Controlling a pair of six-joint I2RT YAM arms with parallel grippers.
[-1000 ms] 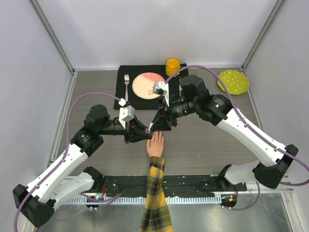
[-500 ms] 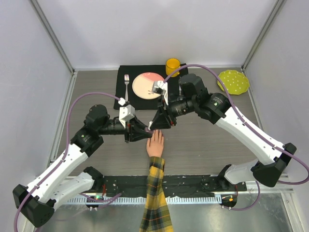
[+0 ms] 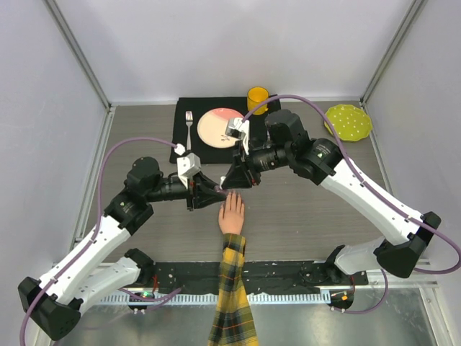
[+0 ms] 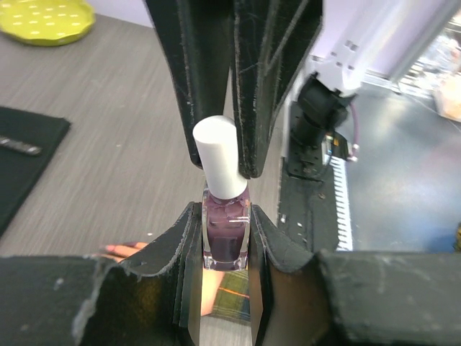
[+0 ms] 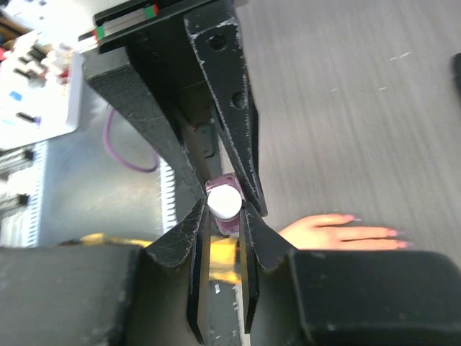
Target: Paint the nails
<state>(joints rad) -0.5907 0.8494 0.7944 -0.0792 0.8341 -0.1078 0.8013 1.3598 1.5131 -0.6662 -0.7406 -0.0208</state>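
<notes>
A pale mannequin hand [image 3: 232, 214] with a yellow-black plaid sleeve [image 3: 233, 303] lies palm down at the table's near middle. Its nails [image 5: 392, 232] look pink in the right wrist view. My left gripper [image 3: 215, 196] is shut on a small purple polish bottle [image 4: 227, 231] and holds it just above and left of the fingertips. My right gripper [image 3: 230, 183] meets it from the right, shut on the bottle's white cap [image 5: 223, 200]. The cap also shows in the left wrist view [image 4: 220, 155], between the right gripper's fingers [image 4: 274, 86]. The cap sits on the bottle.
A black mat [image 3: 181, 108] at the back holds a fork [image 3: 189, 126] and a pink plate [image 3: 215, 128]. A yellow cup [image 3: 258, 96] stands on its back edge. A yellow-green dotted plate [image 3: 348, 121] lies at the back right.
Both grippers, joined at the bottle, have shifted a little away from the near edge. The mannequin hand has not moved.
</notes>
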